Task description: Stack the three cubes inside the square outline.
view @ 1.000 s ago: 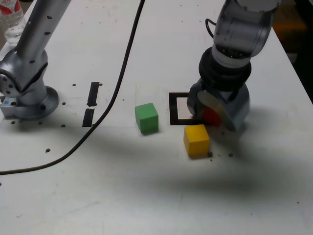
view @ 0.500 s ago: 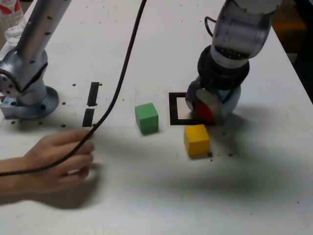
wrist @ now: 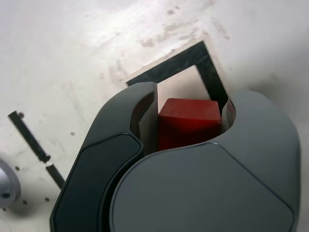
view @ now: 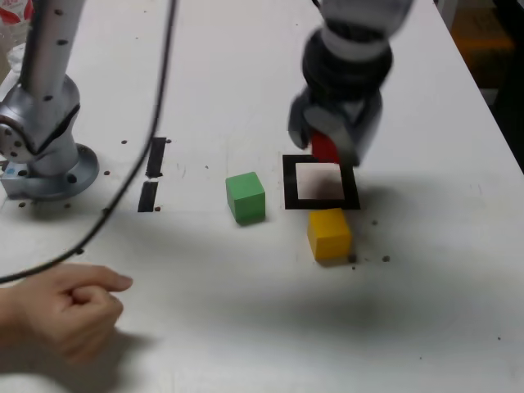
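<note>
My gripper is shut on the red cube, which hangs lifted just above the far edge of the square outline. In the wrist view the red cube sits clamped between the two jaws of the gripper, with the square outline below it. The inside of the outline is bare white. On the table, the green cube sits at the outline's left in the exterior view. Just in front of the outline lies the yellow cube.
The arm's base stands at the exterior view's left, with two short black tape strips beside it. A black cable crosses the table. A person's hand rests at the near left. A bottle sits far left.
The gripper closed on the red cube, lifted it and carried it left and back over the outline. A hand came in at the near left, and the cable shifted left.
</note>
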Robot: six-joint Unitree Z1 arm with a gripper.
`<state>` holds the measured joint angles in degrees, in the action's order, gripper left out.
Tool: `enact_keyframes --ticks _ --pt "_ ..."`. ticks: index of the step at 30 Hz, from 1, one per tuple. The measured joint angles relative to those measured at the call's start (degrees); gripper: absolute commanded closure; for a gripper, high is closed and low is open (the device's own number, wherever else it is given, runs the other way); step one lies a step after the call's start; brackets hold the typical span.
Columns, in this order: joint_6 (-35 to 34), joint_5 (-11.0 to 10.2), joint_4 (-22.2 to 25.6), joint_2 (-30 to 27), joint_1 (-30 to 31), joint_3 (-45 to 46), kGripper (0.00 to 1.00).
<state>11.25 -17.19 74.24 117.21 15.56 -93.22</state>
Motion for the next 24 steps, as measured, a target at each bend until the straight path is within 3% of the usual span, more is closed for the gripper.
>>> enact_keyframes --ticks 7,9,11,14,22,24 --pt "-5.91 2.06 1.12 -3.25 0.00 1.95 0.84" --pt "-7.66 3.21 1.08 -3.28 0.00 2.16 0.84" --pt "-11.85 5.68 0.82 -3.27 -0.11 2.74 0.84" --pt "-13.97 6.90 0.24 -3.08 -0.33 3.00 0.83" --pt "-19.23 10.21 -4.05 -1.85 -1.59 4.80 0.83" --pt "-20.21 11.57 -7.26 -1.58 -2.25 6.40 0.83"
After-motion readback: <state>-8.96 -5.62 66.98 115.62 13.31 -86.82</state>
